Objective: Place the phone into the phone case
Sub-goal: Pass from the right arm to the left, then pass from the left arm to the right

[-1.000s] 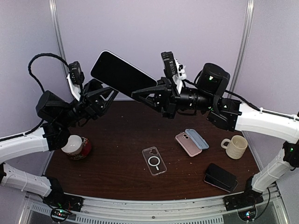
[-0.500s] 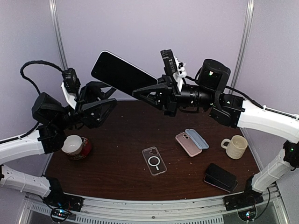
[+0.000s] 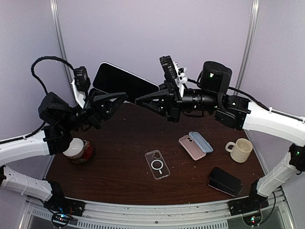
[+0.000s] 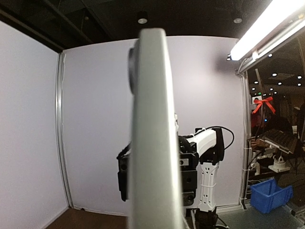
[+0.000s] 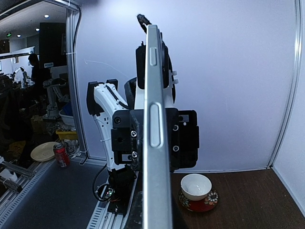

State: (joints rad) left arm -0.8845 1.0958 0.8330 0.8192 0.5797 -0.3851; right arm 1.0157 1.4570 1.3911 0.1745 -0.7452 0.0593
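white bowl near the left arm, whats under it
A red patterned saucer sits under the white bowl on the table. The bowl covers the saucer's middle, and in the top view the left arm overlaps the bowl's edge.

White links (image 3: 271,125), black joints (image 3: 217,78), looped cables (image 3: 47,57)
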